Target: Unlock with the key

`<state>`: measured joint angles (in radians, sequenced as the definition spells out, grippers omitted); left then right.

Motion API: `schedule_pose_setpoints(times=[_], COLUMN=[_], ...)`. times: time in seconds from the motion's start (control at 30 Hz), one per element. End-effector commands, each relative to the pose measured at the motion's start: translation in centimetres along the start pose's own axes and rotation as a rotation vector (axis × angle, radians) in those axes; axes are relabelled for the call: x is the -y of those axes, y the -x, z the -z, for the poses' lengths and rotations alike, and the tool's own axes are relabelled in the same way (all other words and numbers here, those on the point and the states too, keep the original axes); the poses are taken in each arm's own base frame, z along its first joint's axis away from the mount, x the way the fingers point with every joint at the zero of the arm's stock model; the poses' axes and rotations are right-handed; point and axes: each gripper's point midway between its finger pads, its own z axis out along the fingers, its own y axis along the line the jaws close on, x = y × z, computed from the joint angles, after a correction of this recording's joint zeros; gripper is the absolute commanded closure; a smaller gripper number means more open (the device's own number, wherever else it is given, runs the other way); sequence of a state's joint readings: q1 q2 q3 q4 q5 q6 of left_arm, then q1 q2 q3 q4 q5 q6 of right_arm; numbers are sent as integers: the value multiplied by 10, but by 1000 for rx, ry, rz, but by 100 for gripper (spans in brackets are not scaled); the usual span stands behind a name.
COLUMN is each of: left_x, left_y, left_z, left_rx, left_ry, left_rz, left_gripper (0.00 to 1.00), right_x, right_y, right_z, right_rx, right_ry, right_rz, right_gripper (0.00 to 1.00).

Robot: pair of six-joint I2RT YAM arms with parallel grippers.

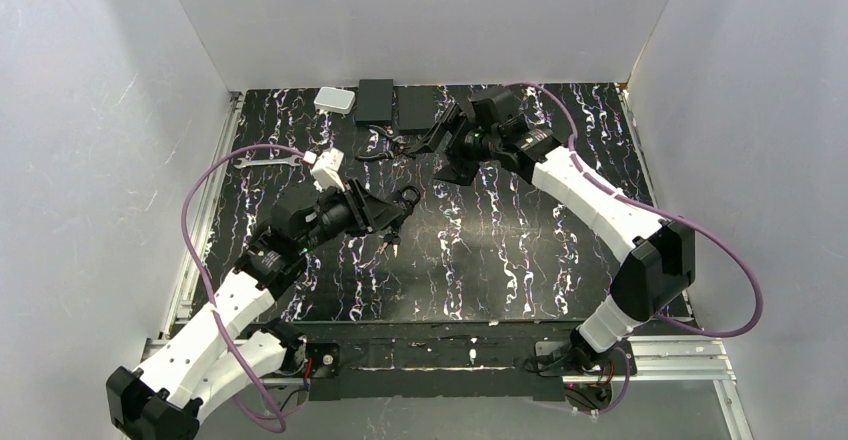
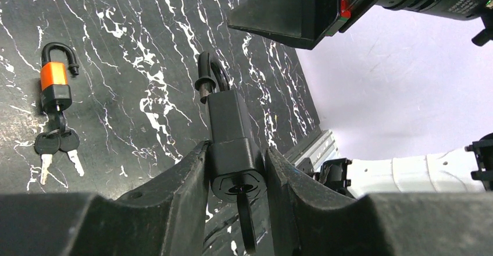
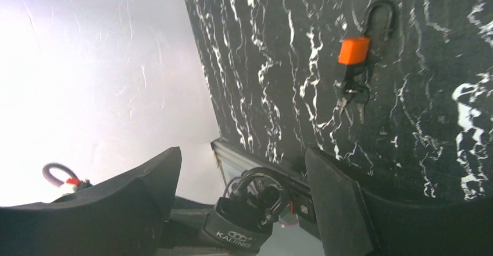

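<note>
Key [image 2: 246,228] hangs at the lower centre of the left wrist view, its blade apparently seated in the keyway on the underside of the black padlock [image 2: 228,129]. Only the thin dark edge of its head shows, so I cannot tell how deep it sits. It looks tiny, light and rigid, and its thin blade would likely bend or jam if twisted off its axis. The flat head is the place to pinch, across its two faces and close to the lock, turning about the blade's line. That head is small and smooth, so a slip seems likely.

The padlock looks dense and hard. The left hand [image 2: 235,154] pinches its body from both sides, keyway toward the camera and shackle [image 2: 208,73] pointing away. One shackle leg seems to stand free of the body.

The right hand [image 3: 243,157] is spread wide with nothing between its fingers, near the middle of the overhead view, a short way from the key.

On the desk [image 2: 134,41], at the left of the left wrist view, lies an orange padlock [image 2: 55,81] with its own keys [image 2: 55,148].
</note>
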<state>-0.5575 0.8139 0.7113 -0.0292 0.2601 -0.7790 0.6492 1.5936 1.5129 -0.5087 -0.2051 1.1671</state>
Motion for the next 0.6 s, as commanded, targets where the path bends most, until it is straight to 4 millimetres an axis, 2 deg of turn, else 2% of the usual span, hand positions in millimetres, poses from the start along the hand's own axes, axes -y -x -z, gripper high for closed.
schedule_pose_setpoints(times=[0.0,0.13,0.27,0.43,0.57], left_x=[26,24,26,30,38], left_y=[20,23,26,30,31], left_z=[3,0,-3,-4,-2], left_rx=[66,74,75,83,81], left_ry=[-106,-94,-97,-108,-151], left_rz=[-69,-72,-71,-92,-129], left_gripper=[100,100,100,100,100], right_x=[-35,-33,-19,-7,2], right_y=[-23,-39,-52,-59,-62], right_z=[9,4,-2,-7,-12], right_rx=[-92,-143,-179,-216,-238], right_ry=[162,158,125,92,60], right_rz=[53,61,56,54,71], right_gripper=[15,15,15,16,20])
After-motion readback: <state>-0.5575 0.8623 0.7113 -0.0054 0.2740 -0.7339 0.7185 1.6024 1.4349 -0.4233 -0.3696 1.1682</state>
